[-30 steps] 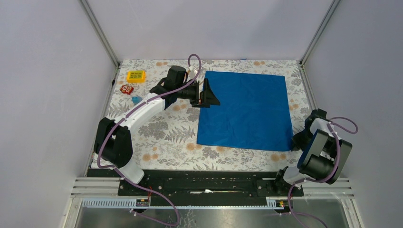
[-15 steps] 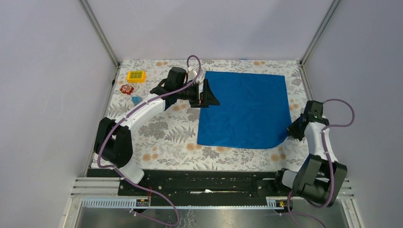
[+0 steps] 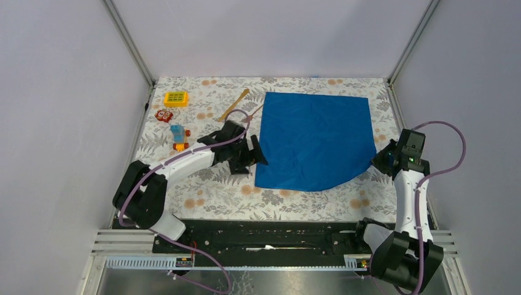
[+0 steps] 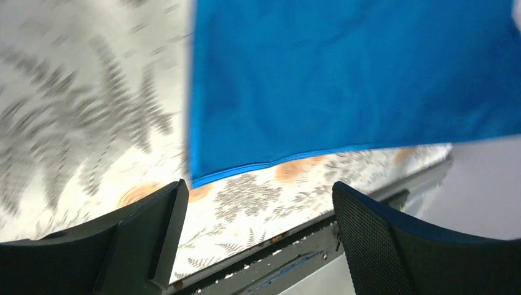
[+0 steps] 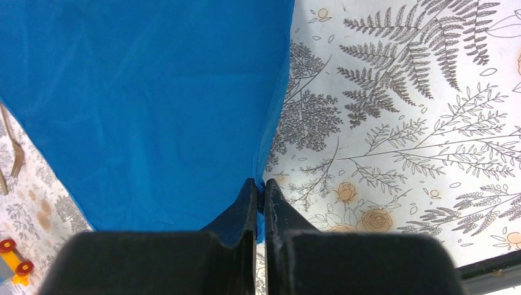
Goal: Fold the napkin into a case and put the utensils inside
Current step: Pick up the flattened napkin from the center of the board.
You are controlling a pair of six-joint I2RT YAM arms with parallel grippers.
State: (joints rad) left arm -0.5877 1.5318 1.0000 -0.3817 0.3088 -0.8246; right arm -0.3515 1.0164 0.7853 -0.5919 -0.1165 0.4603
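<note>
From above, the napkin (image 3: 313,138) is lying mostly flat, utensils (image 3: 235,104) beside its far corner; left wrist, my left gripper (image 4: 258,196) is hanging wide open, empty; right wrist, my right gripper (image 5: 261,196) is pinching the napkin's corner shut, I think for folding.

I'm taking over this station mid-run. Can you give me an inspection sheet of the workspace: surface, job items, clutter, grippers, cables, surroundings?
Surface: floral-print table, flat.
Job's things: blue napkin spread open, not yet folded, its near right corner pinched up. The wooden utensils lie on the table by the napkin's far left corner, outside the cloth.
Clutter: yellow toy, red toy and blue-orange toy at the far left.
Grippers: left gripper open, close to the napkin's near left corner, holding nothing. The right gripper is shut on the napkin's near right corner.
Cables: purple cables run along both arms; none on the cloth.
Surroundings: plain pale walls and metal frame posts.
</note>
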